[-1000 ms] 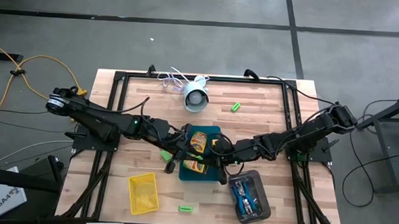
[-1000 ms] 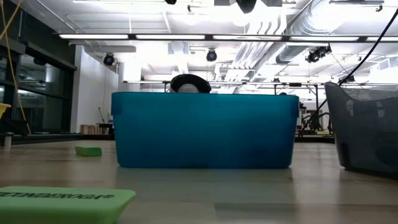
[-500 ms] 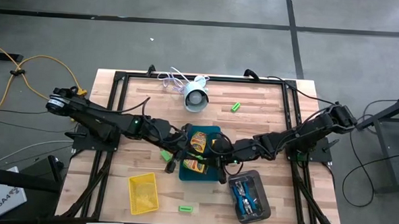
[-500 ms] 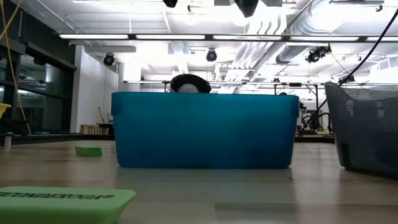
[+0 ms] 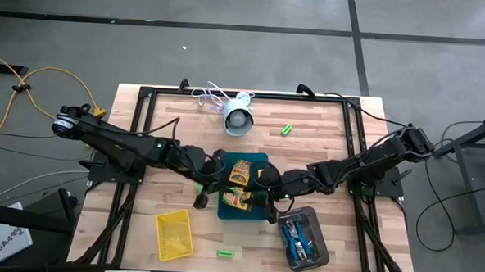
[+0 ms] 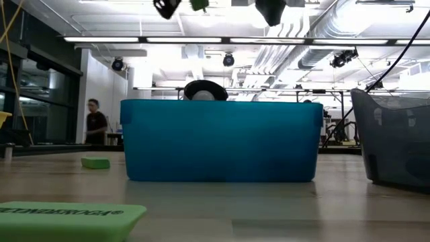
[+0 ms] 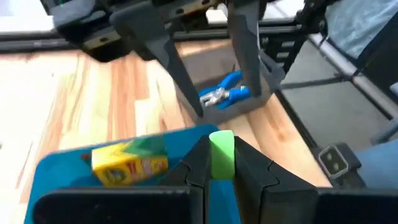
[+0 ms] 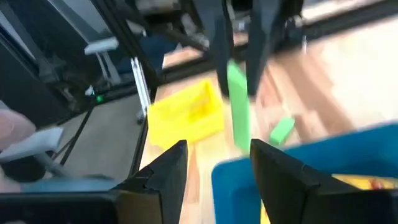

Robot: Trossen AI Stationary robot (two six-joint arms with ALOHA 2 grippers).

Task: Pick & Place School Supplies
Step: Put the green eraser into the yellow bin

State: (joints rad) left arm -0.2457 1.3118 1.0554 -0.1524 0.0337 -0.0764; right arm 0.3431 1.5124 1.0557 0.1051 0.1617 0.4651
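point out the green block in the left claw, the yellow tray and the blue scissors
green block [image 7: 222, 152], left wrist view, its front face
yellow tray [image 5: 174, 235], high view, its floor
blue scissors [image 7: 229, 94], left wrist view, a handle

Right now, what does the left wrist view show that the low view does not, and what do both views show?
Only the left wrist view shows the left jaws shut on a green block, a yellow-orange printed box lying in the teal tray, and blue-handled scissors in the dark grey tray.

Only the low view shows a green block lying on the table left of the tray, another green block close to the camera, and a person far behind.

Both show the teal tray, the dark grey tray and the wooden table.
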